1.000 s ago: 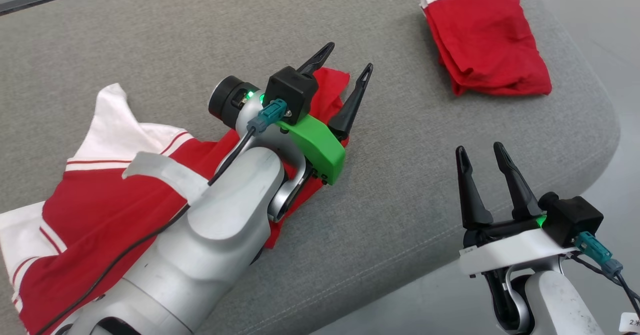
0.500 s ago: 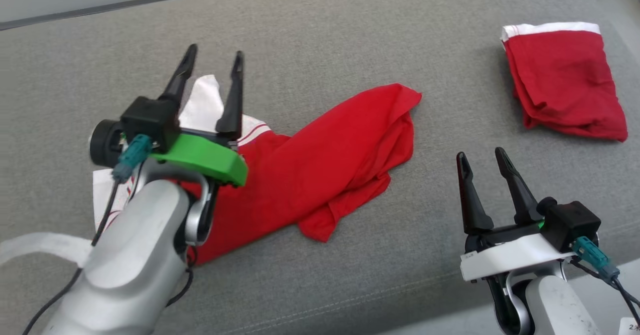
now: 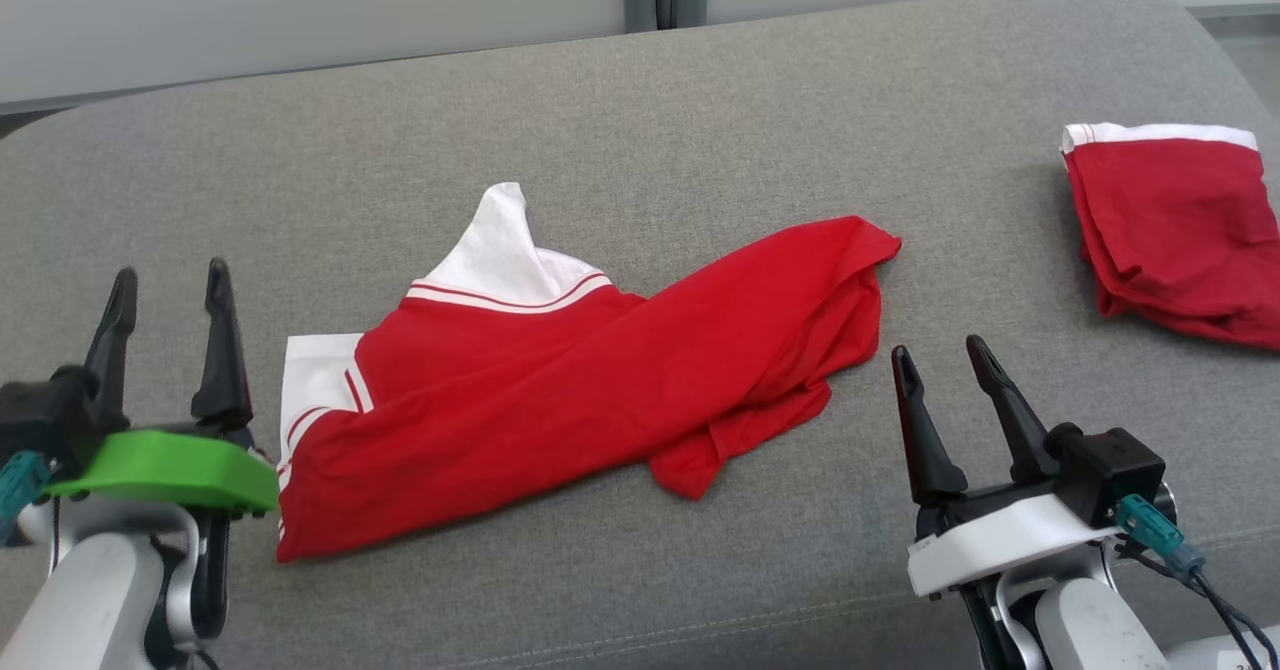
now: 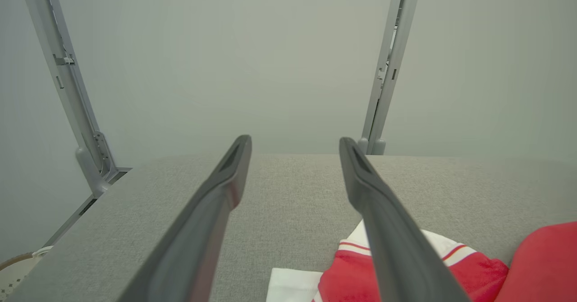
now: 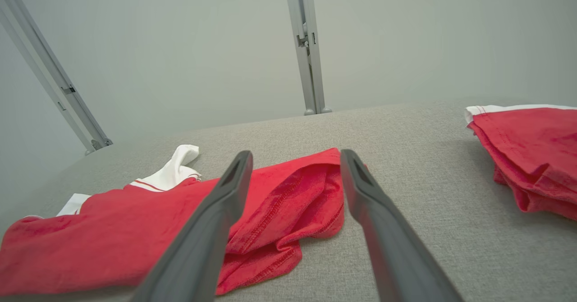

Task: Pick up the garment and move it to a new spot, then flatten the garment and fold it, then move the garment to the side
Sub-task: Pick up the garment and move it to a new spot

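Observation:
A red garment (image 3: pixel 590 380) with white sleeves and red stripes lies crumpled across the middle of the grey cushion (image 3: pixel 700 120); the right wrist view has it (image 5: pixel 135 230) low and left, the left wrist view shows its edge (image 4: pixel 342 270) at the bottom. My left gripper (image 3: pixel 168 285) stands open at the lower left, apart from the garment's left end, nothing between its fingers. My right gripper (image 3: pixel 938 358) stands open at the lower right, just right of the garment's bunched right end, holding nothing.
A second red garment (image 3: pixel 1180 230), folded, with a white band, lies at the cushion's far right (image 5: pixel 527 153). Pale wall panels and metal posts (image 5: pixel 306 45) stand behind. The cushion's back edge runs along the top, rounded at the right corner.
My left arm has drawn back from over the garment to the lower left, open and empty. The head camera has tilted, so the whole scene shifted. The right gripper has moved a little.

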